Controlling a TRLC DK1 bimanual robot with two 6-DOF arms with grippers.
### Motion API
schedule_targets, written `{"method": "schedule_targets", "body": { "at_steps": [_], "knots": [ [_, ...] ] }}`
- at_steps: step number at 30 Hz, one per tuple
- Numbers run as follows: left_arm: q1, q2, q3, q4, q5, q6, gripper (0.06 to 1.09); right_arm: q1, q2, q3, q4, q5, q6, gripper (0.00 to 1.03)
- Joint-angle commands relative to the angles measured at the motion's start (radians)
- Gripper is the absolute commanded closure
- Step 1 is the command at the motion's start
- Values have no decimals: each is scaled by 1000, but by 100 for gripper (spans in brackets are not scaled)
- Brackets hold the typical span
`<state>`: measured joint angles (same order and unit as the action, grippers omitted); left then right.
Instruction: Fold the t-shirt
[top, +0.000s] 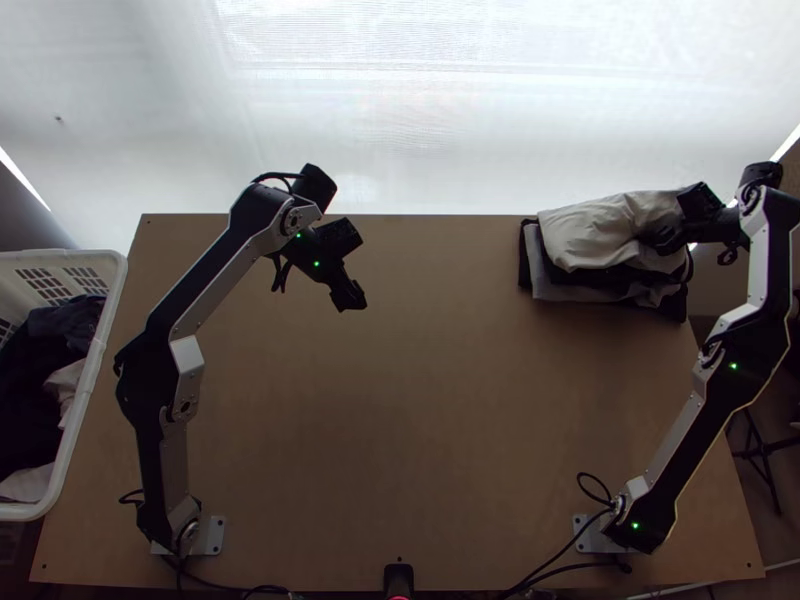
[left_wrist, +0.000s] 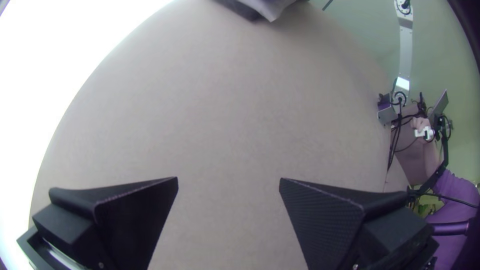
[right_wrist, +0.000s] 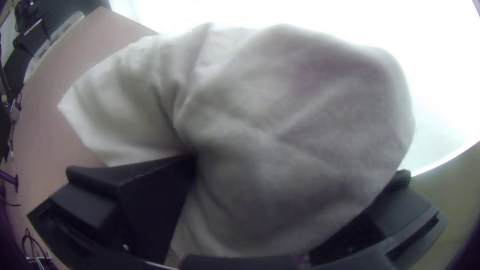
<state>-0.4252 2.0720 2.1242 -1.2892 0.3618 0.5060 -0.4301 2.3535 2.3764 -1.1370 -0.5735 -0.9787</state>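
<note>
Off-white cloth, presumably the t-shirt (top: 600, 228), lies on top of a pile (top: 556, 288) of dark and grey garments at the far right corner of the table (top: 400, 450). It is layered into a compact bundle, loose and puffed rather than flat. I read the corner as the stacking spot, chosen to leave the middle free for folding.

Right claw (top: 657, 238) is in at the right-hand side of the t-shirt, touching it. Most of the shirt lies from the claw toward the middle of the table. In the right wrist view the cloth bulges up against the claw and hides part of it. The claw is loose, not clamped. My guess is it is there to seat the bundle on the pile.

Left claw (top: 349, 300) hangs over the table, left of the middle, toward the far edge. Its fingers stand wide apart with nothing between them. The shirt is well apart from it, over toward the right. Looks parked, out of the other arm's way.

Basket (top: 92, 370) by the left edge holds more dark and pale clothes (top: 45, 350), likely the supply.

I judge the fold nearly complete. Next I would free the right claw gently; a snag could drag the top layer open or tip the pile.
</note>
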Motion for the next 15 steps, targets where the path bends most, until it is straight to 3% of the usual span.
{"method": "schedule_targets", "body": {
  "at_steps": [1,6,8,10,15],
  "knots": [
    [2,-3,2,1,0,3,10,-18,-66,-62,8,24,25,4],
    [2,-9,2,2,0,0,10,-44,-142,-137,-4,37,25,4],
    [3,-9,2,2,0,-1,10,-55,-165,-154,-4,95,31,4],
    [3,-10,3,2,0,-1,10,-71,-180,-144,10,150,66,4],
    [8,-13,3,2,0,-3,10,-88,-290,-157,109,170,187,4]
  ]
}}
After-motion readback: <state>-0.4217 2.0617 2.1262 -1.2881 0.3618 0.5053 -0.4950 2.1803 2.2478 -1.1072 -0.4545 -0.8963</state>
